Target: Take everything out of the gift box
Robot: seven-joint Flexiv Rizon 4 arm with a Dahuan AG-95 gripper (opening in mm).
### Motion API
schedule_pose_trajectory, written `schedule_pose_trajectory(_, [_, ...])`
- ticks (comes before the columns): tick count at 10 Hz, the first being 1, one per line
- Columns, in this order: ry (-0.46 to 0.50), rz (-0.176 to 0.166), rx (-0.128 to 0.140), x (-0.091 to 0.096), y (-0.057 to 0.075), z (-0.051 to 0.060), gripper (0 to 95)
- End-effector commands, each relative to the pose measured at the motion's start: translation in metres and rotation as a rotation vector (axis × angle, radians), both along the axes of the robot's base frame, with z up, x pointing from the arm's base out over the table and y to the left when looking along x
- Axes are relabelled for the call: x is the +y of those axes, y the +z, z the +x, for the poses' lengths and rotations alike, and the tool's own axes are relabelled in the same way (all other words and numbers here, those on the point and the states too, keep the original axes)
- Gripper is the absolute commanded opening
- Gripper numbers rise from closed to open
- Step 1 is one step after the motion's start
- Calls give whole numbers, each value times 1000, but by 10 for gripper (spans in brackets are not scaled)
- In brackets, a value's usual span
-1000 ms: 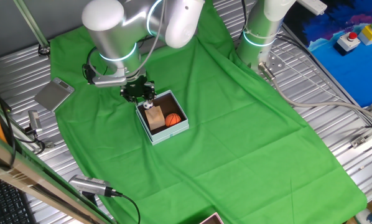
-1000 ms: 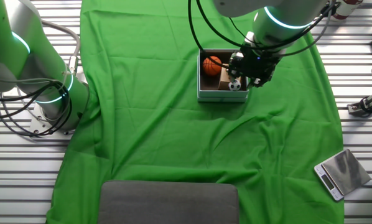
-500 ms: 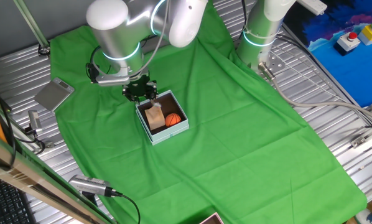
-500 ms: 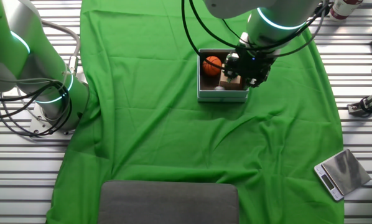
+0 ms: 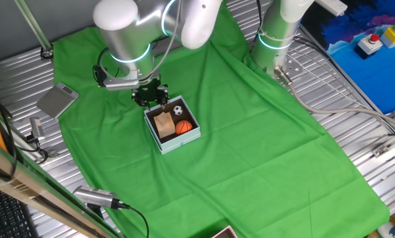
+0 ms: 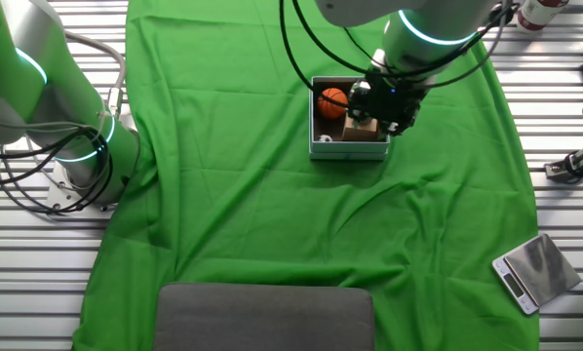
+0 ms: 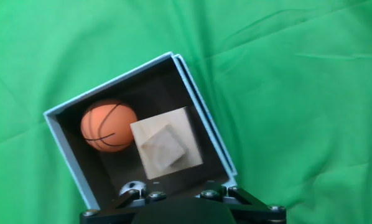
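Observation:
The gift box [image 5: 173,126] has pale blue walls and a dark inside, and it lies on the green cloth. Inside it are the tan wooden block [image 5: 163,123], the orange basketball [image 5: 183,127] and the soccer ball [image 5: 178,110]. The soccer ball lies loose in a corner next to the basketball. My gripper [image 5: 150,98] hangs just above the box's far-left edge, is half open and holds nothing. In the hand view the box [image 7: 194,99] shows the basketball [image 7: 109,126], the block [image 7: 166,142] and the soccer ball [image 7: 134,186]. The soccer ball is half hidden by my gripper's linkage [image 7: 183,208]; the fingertips are out of view.
A small scale [image 5: 57,100] lies on the metal table left of the cloth. A second arm's base [image 5: 275,39] stands at the back right. A grey pad [image 6: 264,317] lies at the cloth's near edge in the other fixed view.
The soccer ball was at my fingertips by the block; it now lies loose in the corner next to the basketball. My gripper has shifted slightly off the box.

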State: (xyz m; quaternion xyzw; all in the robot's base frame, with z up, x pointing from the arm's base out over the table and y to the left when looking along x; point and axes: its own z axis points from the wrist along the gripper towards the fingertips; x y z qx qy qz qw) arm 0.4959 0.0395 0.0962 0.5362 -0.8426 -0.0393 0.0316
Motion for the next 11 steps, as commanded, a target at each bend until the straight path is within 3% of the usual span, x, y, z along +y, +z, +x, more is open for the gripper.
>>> schedule_pose_trajectory(1, [-37,-5,4,10,4,-2,380])
schedule_pose_trajectory(4, [-77,-12,7,27,9,0,380])
schedule_pose_trajectory(8, [-93,-11,8,29,7,0,380])
schedule_pose_trajectory(10, [-145,-9,10,29,7,1,380])
schedule_pose_trajectory(11, [-189,-13,12,29,6,2,570])
